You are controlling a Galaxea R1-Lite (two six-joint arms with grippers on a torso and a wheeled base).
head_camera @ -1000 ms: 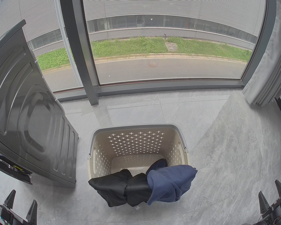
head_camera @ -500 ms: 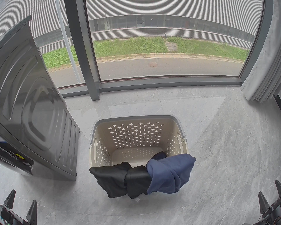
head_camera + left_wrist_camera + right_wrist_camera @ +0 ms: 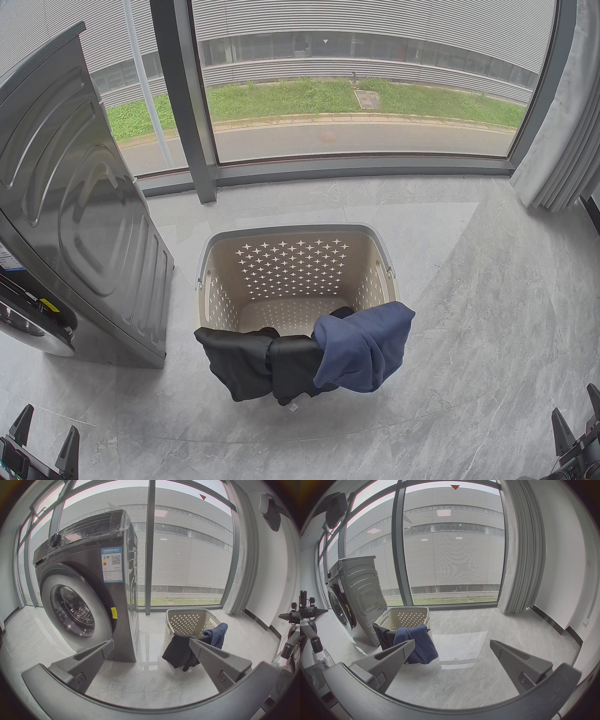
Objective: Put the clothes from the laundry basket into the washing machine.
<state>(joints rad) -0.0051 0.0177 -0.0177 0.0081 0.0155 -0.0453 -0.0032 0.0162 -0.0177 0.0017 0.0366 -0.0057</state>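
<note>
**Head view**
- Basket [image 3: 294, 230]: beige, perforated, standing on the floor [image 3: 500, 312] at centre, in front of the window [image 3: 350, 81].
- Black garment [image 3: 247, 369]: draped over the basket's near rim, left part, and hanging down the outside.
- Blue garment [image 3: 362, 350]: draped over the near rim at the right corner, touching and partly overlapping the black garment.
- Washer [image 3: 81, 206]: grey, just beside the basket on your left, with its side panel facing the basket.
- Left end effector [image 3: 49, 431]: lower left corner, jaws spread wide, holding nothing, well apart from the basket.
- Right end effector [image 3: 575, 412]: lower right corner, jaws spread wide, holding nothing, well apart from the basket.
- Curtain [image 3: 562, 144]: hanging at the far right.

**Left wrist view**
- You see the washer's front with its round porthole [image 3: 73, 609] and a label [image 3: 112, 564].
- The basket stands beside the washer, with both garments on its rim.
- The fingers [image 3: 90, 658] are wide apart with nothing between them.

**Right wrist view**
- On the basket, the blue garment is nearest you and the black garment lies beyond it.
- The washer stands behind the basket.
- The fingers [image 3: 390, 658] are wide apart and empty.
</note>
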